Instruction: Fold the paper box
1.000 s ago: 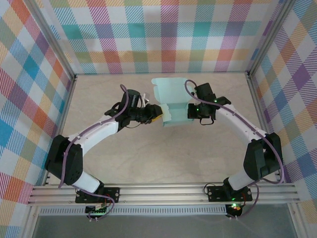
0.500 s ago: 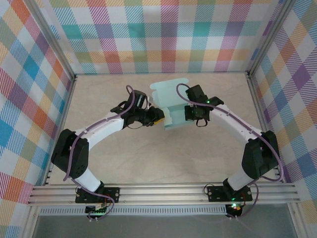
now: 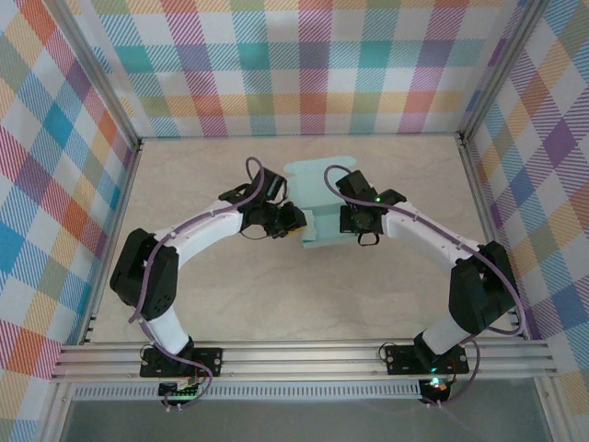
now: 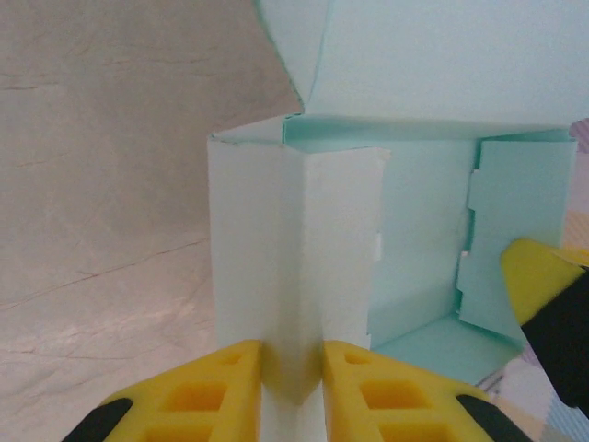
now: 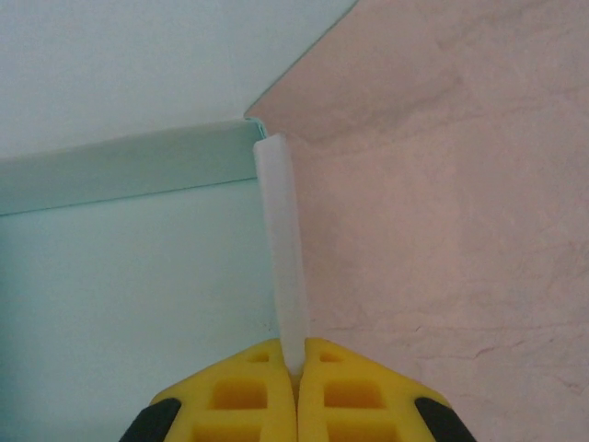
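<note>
Surface (image 3: pixel 212 304): pale and stone-like, and bare along the near edge where the two arms are bolted.
Left end effector (image 4: pixel 291 357): past the middle of the surface, on the left side of the box. Its yellow fingers (image 4: pixel 221 391) sit one on each side of a folded side wall. The card fills the gap between them, so it looks clamped on that wall.
Right end effector (image 5: pixel 294 359): across from it, on the right side of the box. Its fingers are pressed together on the thin edge of the right wall.
Paper box (image 3: pixel 313 207): pale mint-green and half made, held between the two end effectors. It is in the middle from left to right, a bit nearer the far edge than the near edge.
Side flap (image 4: pixel 515 230): a small flap with a notched edge, inside by the right wall, not tucked in yet.
Lid flap (image 3: pixel 308 173): open at the far end of the box, pointing at the far edge.
Step in hand: I think the sides are being stood up square so the box takes shape.
How to do it well: squeeze gently, because thin card dents. Keep both walls straight up. Bring both sides in together so the box does not twist. Press on the fold lines, not the flat parts.
Hard to see: I cannot tell if the box rests on the surface or hangs just above it. From above, the arms hide parts of its left and right sides. I cannot tell if the bottom is locked.
</note>
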